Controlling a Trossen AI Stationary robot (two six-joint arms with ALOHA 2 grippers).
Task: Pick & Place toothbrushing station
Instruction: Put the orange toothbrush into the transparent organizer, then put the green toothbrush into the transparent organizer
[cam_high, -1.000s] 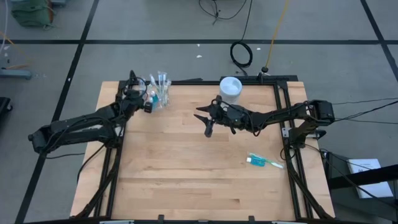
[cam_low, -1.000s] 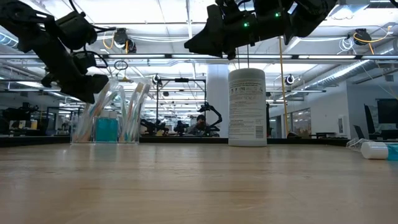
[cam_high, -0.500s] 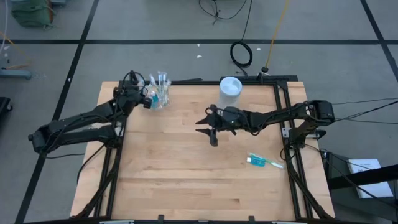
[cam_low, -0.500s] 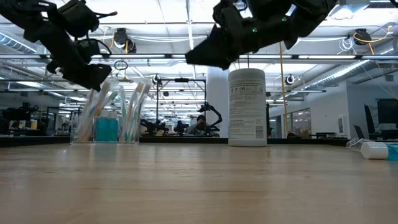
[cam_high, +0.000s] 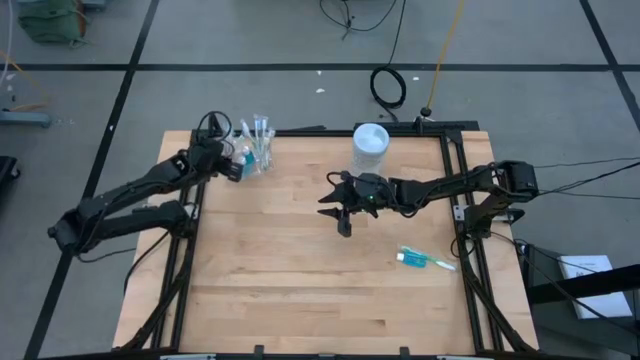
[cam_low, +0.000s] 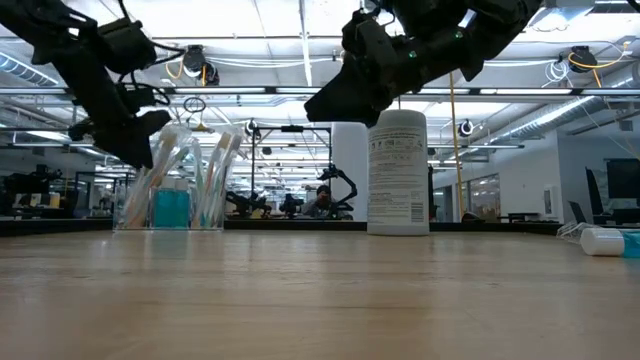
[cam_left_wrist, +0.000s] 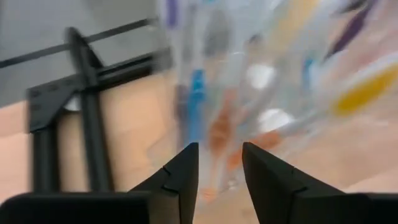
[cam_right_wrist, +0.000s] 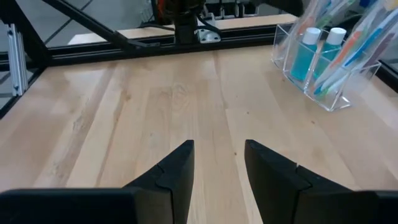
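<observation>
The toothbrushing station (cam_high: 257, 150) is a clear holder with several pale toothbrushes and small blue tubes. It stands on its base at the table's far left, and also shows in the low view (cam_low: 180, 190) and the right wrist view (cam_right_wrist: 326, 59). My left gripper (cam_high: 233, 167) is open and hangs just left of the station, above table height (cam_low: 125, 148). The blurred brushes fill its wrist view beyond the fingertips (cam_left_wrist: 219, 168). My right gripper (cam_high: 342, 222) is open and empty above the table's middle, pointing down and to the left (cam_low: 325, 100).
A tall white cylindrical container (cam_high: 370, 145) stands at the far edge behind my right arm, and shows in the low view (cam_low: 397, 172). A loose toothbrush with a small tube (cam_high: 425, 260) lies near the right edge. Bare wood lies in the middle and near side (cam_right_wrist: 155, 106).
My right gripper has gone a little toward the near edge and tipped its fingers downward. My left gripper has risen slightly beside the station and come down again, staying close to its left side. The station has not moved.
</observation>
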